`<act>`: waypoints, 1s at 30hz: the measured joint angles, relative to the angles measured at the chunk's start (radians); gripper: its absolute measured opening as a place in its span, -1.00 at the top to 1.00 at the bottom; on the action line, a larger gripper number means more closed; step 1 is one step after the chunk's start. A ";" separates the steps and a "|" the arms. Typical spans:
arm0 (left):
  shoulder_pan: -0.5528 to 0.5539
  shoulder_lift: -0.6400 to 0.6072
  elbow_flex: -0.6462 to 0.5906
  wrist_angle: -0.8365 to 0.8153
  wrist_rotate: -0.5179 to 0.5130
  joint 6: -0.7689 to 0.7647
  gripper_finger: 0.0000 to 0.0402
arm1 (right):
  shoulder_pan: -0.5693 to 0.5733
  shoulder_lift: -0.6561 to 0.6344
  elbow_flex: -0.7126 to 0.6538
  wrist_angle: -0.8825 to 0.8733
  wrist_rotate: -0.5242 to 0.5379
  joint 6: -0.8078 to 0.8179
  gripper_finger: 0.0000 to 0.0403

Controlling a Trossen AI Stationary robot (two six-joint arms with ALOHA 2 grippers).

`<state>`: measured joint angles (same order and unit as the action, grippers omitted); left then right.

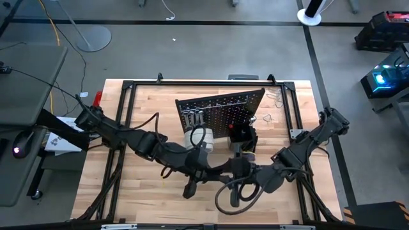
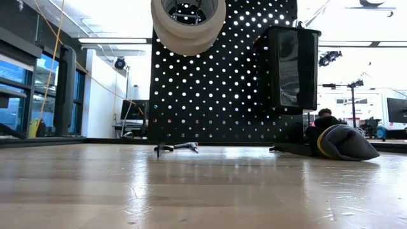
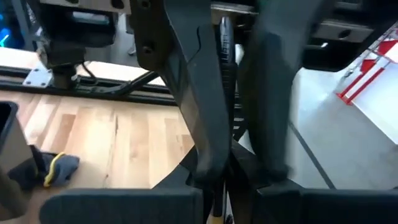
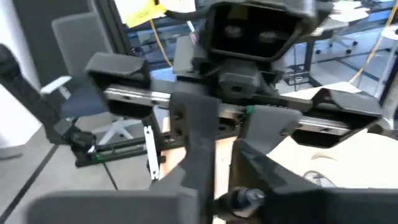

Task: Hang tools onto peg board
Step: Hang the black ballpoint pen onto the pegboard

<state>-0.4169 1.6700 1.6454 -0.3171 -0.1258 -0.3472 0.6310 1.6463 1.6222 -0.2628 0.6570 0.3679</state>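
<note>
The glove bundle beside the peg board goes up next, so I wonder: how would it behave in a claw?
The glove bundle slumps in soft folds, so it is probably floppy and would sag. It looks light, and unlikely to roll.

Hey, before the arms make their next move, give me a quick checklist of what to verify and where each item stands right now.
1. Left gripper jaws shut on the slim tool: ok.
2. Right gripper has a firm hold on that same tool: cannot tell.
3. Peg board stands upright: ok.
4. Tape rolls hang on the board: ok.
5. Glove bundle hung up: not ok, it lies on the table beside the board.
6. Small tool at the board's foot hung up: not ok, it lies on the table.
</note>
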 joint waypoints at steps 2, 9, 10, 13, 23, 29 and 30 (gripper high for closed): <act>0.000 0.001 0.000 0.015 -0.004 0.010 0.90 | -0.001 0.000 0.000 0.001 0.015 0.019 0.87; 0.004 -0.008 -0.003 0.069 -0.017 0.013 0.90 | 0.001 -0.018 0.003 0.007 0.050 0.051 0.92; 0.004 -0.012 -0.003 0.071 -0.019 0.012 0.89 | 0.000 -0.026 0.003 0.005 0.051 0.043 0.92; 0.008 -0.028 -0.003 0.053 -0.017 0.008 0.74 | -0.002 -0.057 0.001 -0.022 0.060 0.034 0.92; 0.001 -0.068 0.001 -0.155 0.010 -0.037 0.20 | -0.001 -0.177 -0.001 -0.269 0.160 0.082 0.93; -0.048 -0.068 -0.073 -0.202 -0.018 -0.075 0.17 | 0.004 -0.212 0.000 -0.621 0.298 0.327 0.93; -0.061 -0.066 -0.094 -0.200 -0.031 -0.085 0.17 | 0.000 -0.211 0.000 -0.696 0.307 0.394 0.93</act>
<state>-0.4782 1.6035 1.5513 -0.5167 -0.1570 -0.4320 0.6306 1.4355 1.6218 -0.9590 0.9642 0.7617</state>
